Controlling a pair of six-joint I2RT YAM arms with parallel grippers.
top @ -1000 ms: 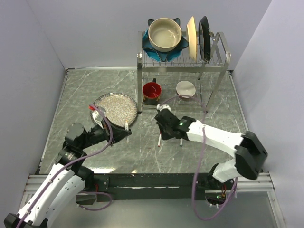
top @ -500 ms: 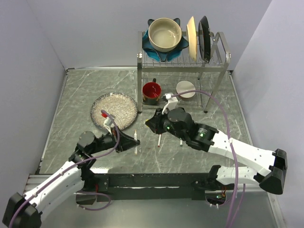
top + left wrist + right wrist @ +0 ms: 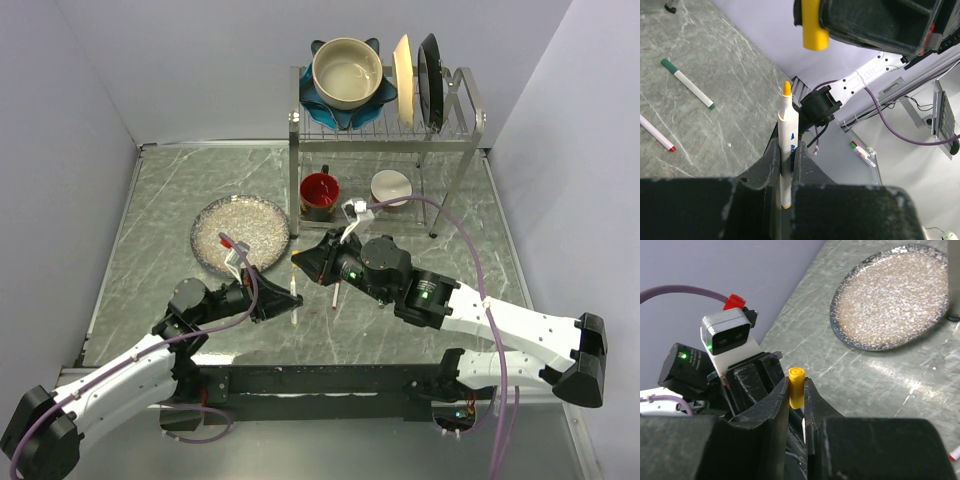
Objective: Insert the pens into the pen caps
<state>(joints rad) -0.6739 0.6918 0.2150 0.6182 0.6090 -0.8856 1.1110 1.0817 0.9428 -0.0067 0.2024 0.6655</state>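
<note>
top view: no writing can be read here. the left hand (image 3: 283,298) reaches out toward 2 o'clock and is clamped on the yellow pen (image 3: 293,300), mid-counter (image 3: 180,190). the right hand (image 3: 303,262) reaches toward 10 o'clock and pinches the yellow cap (image 3: 296,257), just at 12 o'clock of the pen and apart from it. a red pen (image 3: 336,296) lies on the counter at 3 o'clock of the held pen. a speckled plate (image 3: 240,232) sits at 10 o'clock. the dish rack (image 3: 470,120) carries a beige bowl (image 3: 347,72) and upright plates; a red cup (image 3: 320,190) and a white bowl (image 3: 390,186) stand beneath it.

left wrist view: the pen's white barrel bears blue print, too small to read. it stands upright between the fingers, yellow tip up, with the cap at 12 o'clock and a gap between them. a green pen (image 3: 687,82) lies at 10 o'clock.

right wrist view: the fingers are closed on the upright cap; the plate lies at 2 o'clock.
</note>
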